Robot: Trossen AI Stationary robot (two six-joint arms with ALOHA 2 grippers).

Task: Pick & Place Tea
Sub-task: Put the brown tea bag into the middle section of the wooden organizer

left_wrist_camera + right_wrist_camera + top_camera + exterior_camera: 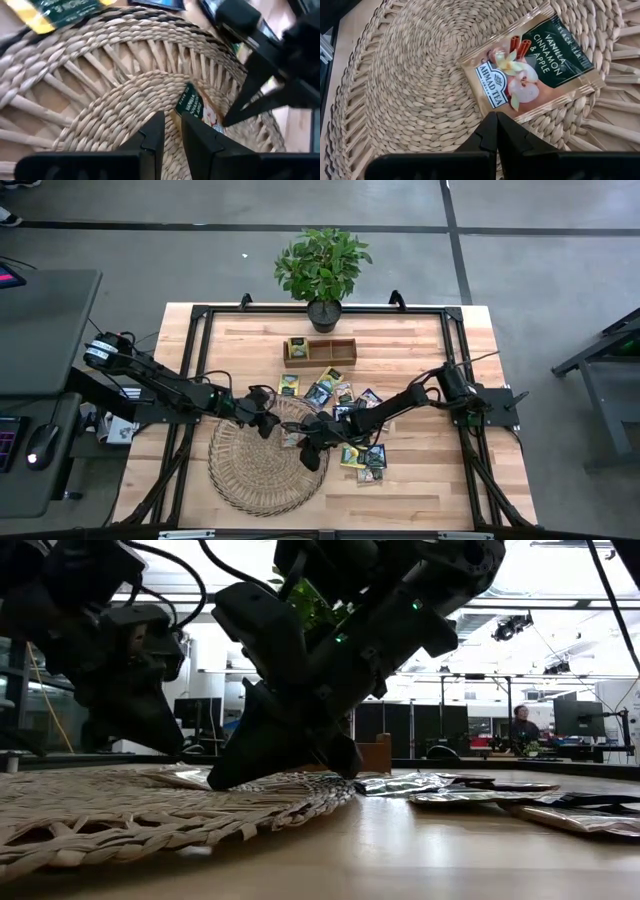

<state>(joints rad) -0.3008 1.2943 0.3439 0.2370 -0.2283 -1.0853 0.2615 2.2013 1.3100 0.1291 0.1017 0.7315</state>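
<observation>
Setting: a wooden desk (420, 470) with a round wicker mat (245, 475) near its front edge, left of centre, a potted plant (322, 265) at the back edge and a small wooden tray (320, 351) just in front of the plant.
Tea on the mat: one sachet (532, 65), dark and pale, printed with vanilla, cinnamon and apple, lies flat on the weave at the mat's right side.
Tea off the mat: the loose pile of sachets (345, 395) sits on the bare desk around the middle, between the tray and the mat's right rim, with a few nearer the front edge.
Tea in the tray: one yellow-green sachet (297, 348) shows in its left compartment.
Right claw (496, 131): fingers pressed together, holding nothing, tips low over the mat just beside the vanilla sachet.
Left claw (172, 131): over the mat's back part, fingers slightly apart, nothing visible between them, pointing toward the same sachet.
Progress: I judge it an early stage; one sachet is placed on the mat, and most of the pile is left to move.
Likely next: the left claw opening and then closing again, the right arm staying in place.
</observation>
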